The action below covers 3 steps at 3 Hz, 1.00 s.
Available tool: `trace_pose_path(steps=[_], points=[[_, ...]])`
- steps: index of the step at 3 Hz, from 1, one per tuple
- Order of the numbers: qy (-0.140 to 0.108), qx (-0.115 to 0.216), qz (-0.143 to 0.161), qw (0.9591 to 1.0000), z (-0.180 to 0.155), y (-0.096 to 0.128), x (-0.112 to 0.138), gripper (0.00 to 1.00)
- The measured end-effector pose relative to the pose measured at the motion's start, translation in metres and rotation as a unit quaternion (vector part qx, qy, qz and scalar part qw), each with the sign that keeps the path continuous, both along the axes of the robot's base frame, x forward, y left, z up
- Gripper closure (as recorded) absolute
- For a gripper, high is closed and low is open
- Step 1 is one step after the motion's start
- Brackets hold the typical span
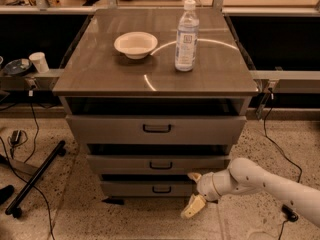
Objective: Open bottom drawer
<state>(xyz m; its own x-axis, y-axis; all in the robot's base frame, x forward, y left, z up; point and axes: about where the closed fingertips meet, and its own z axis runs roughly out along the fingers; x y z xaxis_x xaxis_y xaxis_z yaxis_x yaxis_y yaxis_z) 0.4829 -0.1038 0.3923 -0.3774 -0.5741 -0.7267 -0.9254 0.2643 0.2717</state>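
Note:
The bottom drawer (145,188) is the lowest grey front of the cabinet, with a small dark loop handle (161,189). It sits shut, set back under the middle drawer (157,164). My gripper (194,191) is at the drawer's right end, on a white arm reaching in from the lower right. Its two tan fingers are spread apart: one (194,176) lies at the drawer's top right corner, the other (193,207) hangs below the drawer front, near the floor. It holds nothing and is right of the handle.
The top drawer (156,129) is taller and wider. On the cabinet top (100,76) stand a white bowl (135,44) and a water bottle (186,36). A black stand leg (35,178) and cables lie on the floor at left. A white cup (38,62) sits on the left rail.

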Motion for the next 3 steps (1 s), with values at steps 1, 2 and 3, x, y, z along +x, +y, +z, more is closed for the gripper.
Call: trace_pose_path(steps=[1,2,3], points=[[0.002,0.001,-0.002,1.0000,-0.004,0.000,-0.003,0.00],[0.010,0.005,-0.006,0.9999,-0.013,-0.001,-0.012,0.00],[0.030,0.013,-0.018,0.9993,-0.034,-0.002,-0.026,0.00]])
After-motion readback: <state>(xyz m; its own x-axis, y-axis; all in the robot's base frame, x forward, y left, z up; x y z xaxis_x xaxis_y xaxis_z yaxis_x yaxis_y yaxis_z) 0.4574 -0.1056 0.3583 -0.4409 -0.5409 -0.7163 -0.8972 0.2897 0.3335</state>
